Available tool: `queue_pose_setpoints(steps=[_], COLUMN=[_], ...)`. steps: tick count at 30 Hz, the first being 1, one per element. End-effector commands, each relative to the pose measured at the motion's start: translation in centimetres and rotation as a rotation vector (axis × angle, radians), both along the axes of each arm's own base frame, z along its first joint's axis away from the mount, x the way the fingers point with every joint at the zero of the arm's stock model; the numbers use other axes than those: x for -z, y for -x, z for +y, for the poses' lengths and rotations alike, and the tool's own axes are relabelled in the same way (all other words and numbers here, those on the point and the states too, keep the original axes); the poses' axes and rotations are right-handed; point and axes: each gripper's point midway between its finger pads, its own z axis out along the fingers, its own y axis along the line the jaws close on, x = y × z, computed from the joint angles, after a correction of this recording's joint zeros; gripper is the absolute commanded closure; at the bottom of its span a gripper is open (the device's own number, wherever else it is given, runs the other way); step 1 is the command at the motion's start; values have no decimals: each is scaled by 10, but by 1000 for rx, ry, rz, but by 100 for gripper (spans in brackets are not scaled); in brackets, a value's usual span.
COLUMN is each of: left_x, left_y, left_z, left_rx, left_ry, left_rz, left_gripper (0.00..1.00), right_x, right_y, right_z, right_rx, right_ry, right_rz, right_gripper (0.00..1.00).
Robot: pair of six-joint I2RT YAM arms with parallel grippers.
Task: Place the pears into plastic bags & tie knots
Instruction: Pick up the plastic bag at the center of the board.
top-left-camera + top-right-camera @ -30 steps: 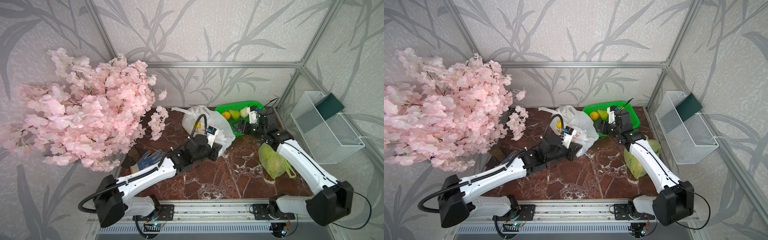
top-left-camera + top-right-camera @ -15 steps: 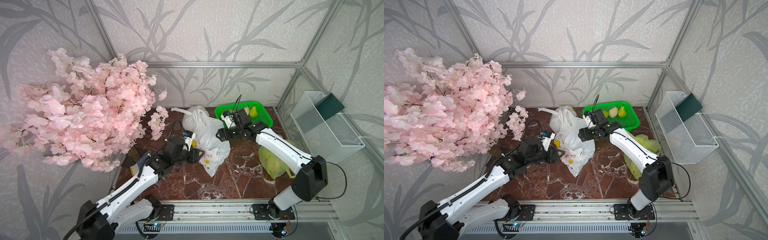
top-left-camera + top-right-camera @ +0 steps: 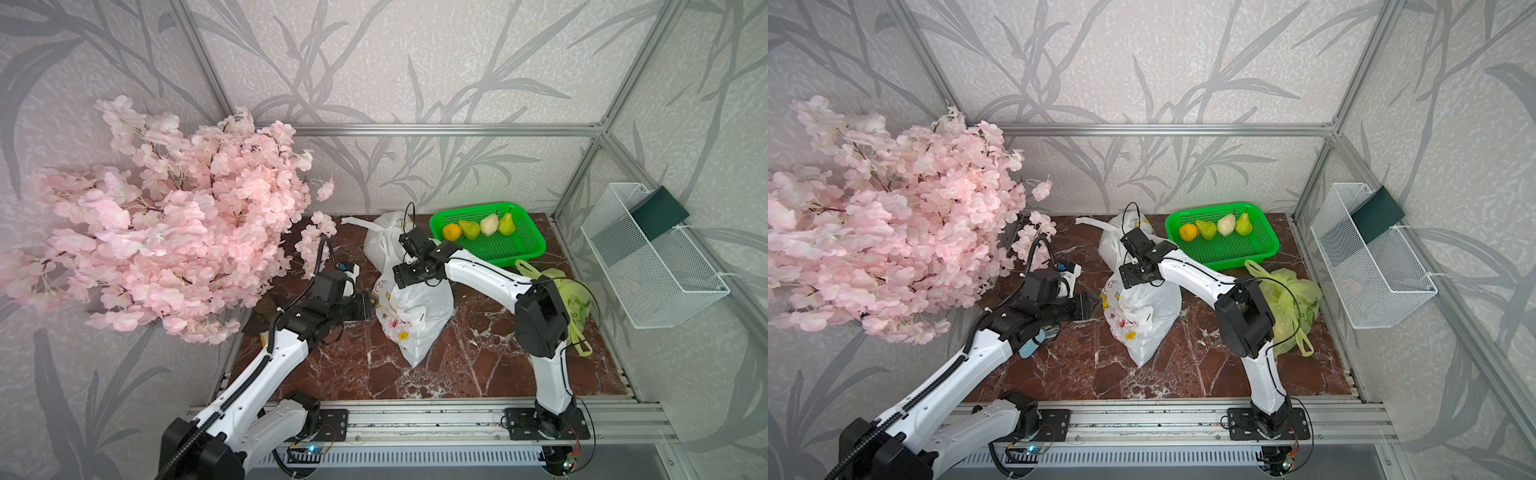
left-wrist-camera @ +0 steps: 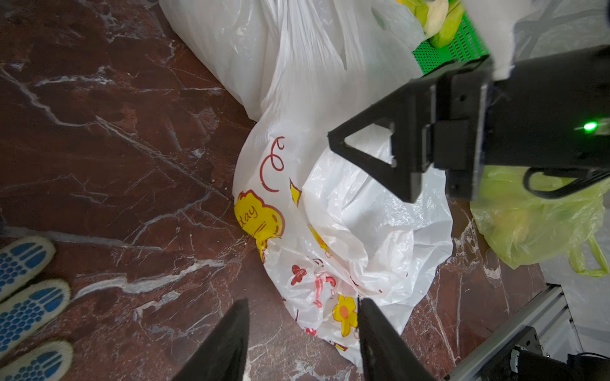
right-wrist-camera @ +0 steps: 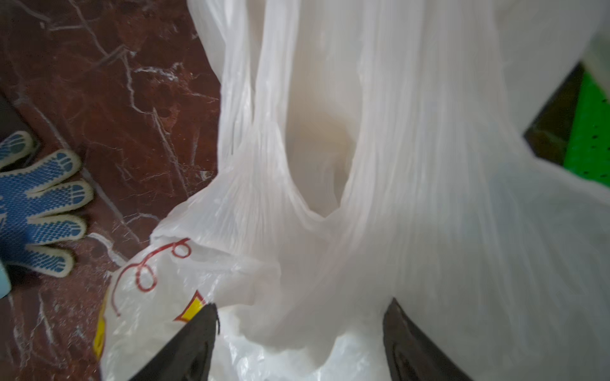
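A white plastic bag (image 3: 411, 307) (image 3: 1142, 311) with yellow and red prints lies bulging on the marble floor. A second white bag (image 3: 384, 237) sits behind it. A knotted yellow-green bag (image 3: 569, 291) lies at the right. Three pears (image 3: 469, 228) (image 3: 1225, 224) rest in the green basket (image 3: 519, 249), beside an orange fruit (image 3: 451, 232). My left gripper (image 3: 372, 305) (image 4: 302, 306) is open, raised beside the printed bag's left side, nothing between its tips. My right gripper (image 3: 405, 276) (image 5: 303, 306) hangs open just above the bag's gathered top, holding nothing.
A pink blossom tree (image 3: 166, 232) fills the left side, close to the left arm. A blue-dotted work glove (image 5: 36, 204) (image 4: 26, 297) lies on the floor at the left. A white wire basket (image 3: 648, 257) hangs on the right wall.
The right arm swung from the green basket over to the printed white bag. My left gripper opened and drew back to the left. The printed bag now lies nearer the front.
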Motion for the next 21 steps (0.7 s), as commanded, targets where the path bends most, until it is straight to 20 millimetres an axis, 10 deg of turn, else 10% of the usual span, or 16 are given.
queue_pose_setpoints(steps=[1,5,8,12,16,21], left_x=[-16,-21,-30,-55,-93,-146], left_y=[-6,-8,-10,-19,-32,-54], left_z=[9,22,36,51,46,13], left_rx=[-28,-66,-115,-166,-161,-83], left_ry=[-18,-36,-35,-2,98,353], left_rz=[-49,-53,-54,-69,-126,-185], left_gripper=[46,48,49,50,45,31], right_x=[20,25,-9,-100,-199,-248], right_y=[-13,-26,-20,8,33,63], right_z=[-11,-13,1,-3,-55,-103], right_rx=[139,121,-52,-227,-346,-483], right_ry=[76,66,-98,-475,-829,-945], right_rz=[-21,-71,-149,-242,-534,-815], right_gripper=[26,72,97,100,100,100])
